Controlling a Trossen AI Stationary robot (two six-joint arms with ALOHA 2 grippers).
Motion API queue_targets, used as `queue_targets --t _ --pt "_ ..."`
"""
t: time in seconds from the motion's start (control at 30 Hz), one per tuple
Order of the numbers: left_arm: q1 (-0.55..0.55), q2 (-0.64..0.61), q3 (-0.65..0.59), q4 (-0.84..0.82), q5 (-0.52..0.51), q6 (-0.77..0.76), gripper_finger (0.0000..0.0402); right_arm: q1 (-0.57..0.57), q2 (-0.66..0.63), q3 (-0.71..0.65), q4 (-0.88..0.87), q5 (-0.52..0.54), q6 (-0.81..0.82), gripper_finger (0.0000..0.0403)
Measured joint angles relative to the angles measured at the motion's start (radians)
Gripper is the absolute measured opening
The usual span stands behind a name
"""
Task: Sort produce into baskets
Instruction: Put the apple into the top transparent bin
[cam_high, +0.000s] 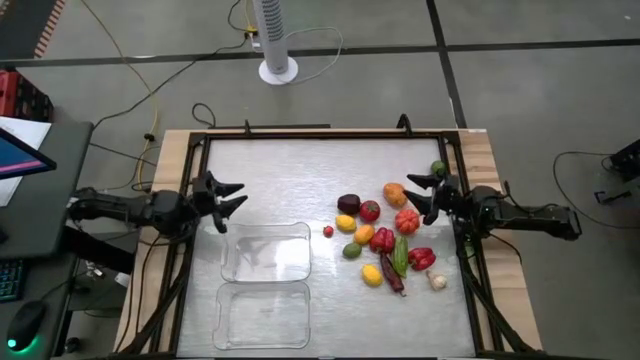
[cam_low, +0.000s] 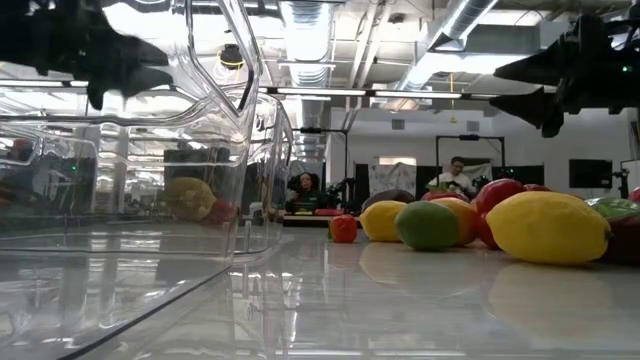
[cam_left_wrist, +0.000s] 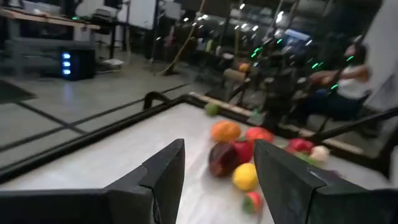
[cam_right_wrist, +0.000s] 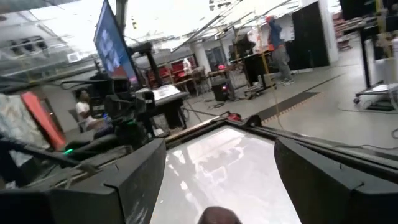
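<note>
The produce lies in a loose pile on the table's right half: red, orange, yellow, green and dark purple pieces and a white garlic. A green piece lies apart at the far right. Two clear baskets stand left of centre near the front edge. My left gripper is open and empty above the table's left side, just beyond the farther basket. My right gripper is open and empty above the pile's far right part. The pile shows in the left wrist view.
A raised dark frame runs around the shiny table top. Bare table lies between the baskets and the pile and along the far edge. People and workbenches show in the room beyond the table.
</note>
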Motion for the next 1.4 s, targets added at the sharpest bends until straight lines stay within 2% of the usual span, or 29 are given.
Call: queue_targets --t 0.13,0.23,0.37,0.6,0.9,1.03,1.17,1.27,1.4 --pt "0.079 0.199 0.071 0.006 0.091 0.008 0.0178 -0.021 0.0 0.0 0.001 0.055 0.021 0.0327" --pt "0.14 0.351 0.144 0.005 0.182 0.043 0.0178 -0.029 0.0 0.0 0.002 0.035 0.083 0.0327" --pt "0.218 0.533 0.248 0.001 0.31 0.102 0.0178 -0.026 0.003 0.0 0.0 0.025 0.086 0.0327" --pt "0.323 0.806 0.409 0.006 0.473 0.127 0.0178 -0.025 0.098 0.0 0.002 -0.019 0.13 0.0327" --pt "0.333 1.095 0.615 0.009 0.464 0.255 0.0178 -0.025 0.399 0.118 -0.019 -0.024 0.076 0.0327" --pt "0.333 1.201 0.731 -0.046 0.474 0.255 0.0178 -0.01 0.578 0.21 -0.122 -0.025 0.07 0.0327" --pt "0.335 1.275 0.838 -0.133 0.481 0.259 0.0178 -0.006 0.775 0.356 -0.305 -0.031 0.043 0.0327" --pt "0.335 1.323 0.896 -0.134 0.481 0.287 0.0178 -0.006 0.9 0.46 -0.401 -0.045 -0.002 0.0327" --pt "0.335 1.411 0.988 -0.164 0.483 0.284 0.0179 -0.008 1.005 0.508 -0.398 -0.045 -0.033 0.0327"
